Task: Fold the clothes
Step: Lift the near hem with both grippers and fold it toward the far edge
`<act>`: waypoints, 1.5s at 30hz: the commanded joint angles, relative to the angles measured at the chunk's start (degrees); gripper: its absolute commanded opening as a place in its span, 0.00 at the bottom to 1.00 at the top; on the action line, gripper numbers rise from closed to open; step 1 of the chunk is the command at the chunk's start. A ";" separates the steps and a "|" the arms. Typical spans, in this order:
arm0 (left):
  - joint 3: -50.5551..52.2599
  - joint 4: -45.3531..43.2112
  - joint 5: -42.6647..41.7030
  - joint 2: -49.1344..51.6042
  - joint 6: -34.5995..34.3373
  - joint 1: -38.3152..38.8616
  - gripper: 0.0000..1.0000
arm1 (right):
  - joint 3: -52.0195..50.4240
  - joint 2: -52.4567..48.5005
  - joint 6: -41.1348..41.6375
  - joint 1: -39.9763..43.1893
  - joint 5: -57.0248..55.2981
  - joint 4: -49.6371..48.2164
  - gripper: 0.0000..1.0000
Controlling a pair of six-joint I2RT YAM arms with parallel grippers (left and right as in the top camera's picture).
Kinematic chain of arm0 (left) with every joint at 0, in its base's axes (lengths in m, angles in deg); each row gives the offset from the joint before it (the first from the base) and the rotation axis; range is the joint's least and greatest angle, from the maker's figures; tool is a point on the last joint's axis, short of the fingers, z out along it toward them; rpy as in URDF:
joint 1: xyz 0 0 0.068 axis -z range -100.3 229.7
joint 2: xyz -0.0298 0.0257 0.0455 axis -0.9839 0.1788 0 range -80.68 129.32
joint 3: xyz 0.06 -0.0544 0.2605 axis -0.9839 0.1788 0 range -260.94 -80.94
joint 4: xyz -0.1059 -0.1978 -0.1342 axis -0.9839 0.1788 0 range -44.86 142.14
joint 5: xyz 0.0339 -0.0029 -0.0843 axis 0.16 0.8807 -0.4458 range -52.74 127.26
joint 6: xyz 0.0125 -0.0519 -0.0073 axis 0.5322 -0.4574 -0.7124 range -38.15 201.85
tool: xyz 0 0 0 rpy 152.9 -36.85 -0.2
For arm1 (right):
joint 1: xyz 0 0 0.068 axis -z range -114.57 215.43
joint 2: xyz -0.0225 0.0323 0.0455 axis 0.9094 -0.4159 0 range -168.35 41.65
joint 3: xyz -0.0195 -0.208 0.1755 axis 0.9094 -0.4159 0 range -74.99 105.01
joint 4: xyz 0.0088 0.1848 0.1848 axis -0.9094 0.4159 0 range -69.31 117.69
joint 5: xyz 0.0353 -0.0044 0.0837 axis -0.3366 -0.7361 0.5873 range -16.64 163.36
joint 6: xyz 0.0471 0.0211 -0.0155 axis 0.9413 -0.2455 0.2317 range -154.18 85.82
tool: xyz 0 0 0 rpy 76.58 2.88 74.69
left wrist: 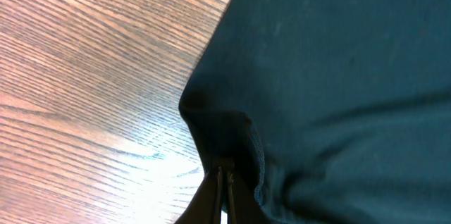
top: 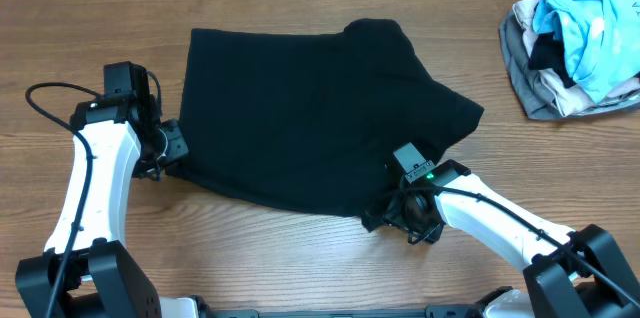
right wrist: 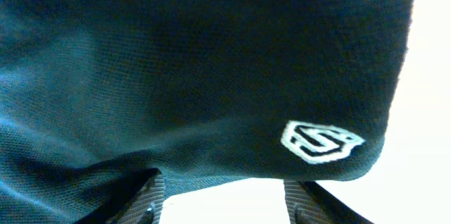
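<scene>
The clothes are one large black garment spread flat across the middle of the wooden table. My left gripper is at its near left corner. In the left wrist view the fingers are shut, pinching a puckered corner of the black fabric. My right gripper is at the near right corner. In the right wrist view its fingers are apart, and the black fabric with a small white logo lies just beyond the fingertips, one finger partly under a fold.
A bundle of light-blue, grey and beige garments sits at the far right of the table. Bare wood runs along the near edge between the two arms. A black cable loops beside the left arm.
</scene>
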 commanded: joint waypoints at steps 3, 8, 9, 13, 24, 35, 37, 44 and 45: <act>-1.20 -0.96 0.59 -0.98 0.70 -0.20 0.04 | -2.32 -3.72 0.76 -0.22 -3.04 -4.09 0.44; -1.20 -1.29 0.57 -0.98 0.68 -0.20 0.04 | -2.32 -3.69 1.46 -0.22 -3.48 -3.96 0.25; -1.20 -1.33 0.57 -0.98 0.68 -0.20 0.04 | -2.29 -3.69 1.49 -0.20 -3.48 -3.76 0.04; -1.25 -0.76 0.52 -1.03 0.68 -0.20 0.04 | -0.96 -3.39 1.46 0.70 -3.45 -0.20 0.04; -6.12 6.67 0.17 -5.29 0.72 -0.20 0.04 | 7.19 9.81 -2.05 2.03 -2.99 15.80 0.04; -6.73 12.24 0.20 -11.04 0.74 -0.20 0.04 | 14.12 19.98 -9.94 2.03 0.92 28.70 0.04; -6.40 12.17 0.33 -11.04 0.72 -0.20 0.04 | 15.93 19.65 -12.24 2.05 0.83 27.23 0.04; -3.30 7.52 2.16 -10.99 0.68 -0.20 0.04 | 19.91 12.61 -19.39 3.08 -0.50 14.47 0.04; -2.40 5.97 2.14 -10.99 0.68 -0.20 0.04 | 20.11 10.80 -19.93 3.72 -0.55 12.85 0.04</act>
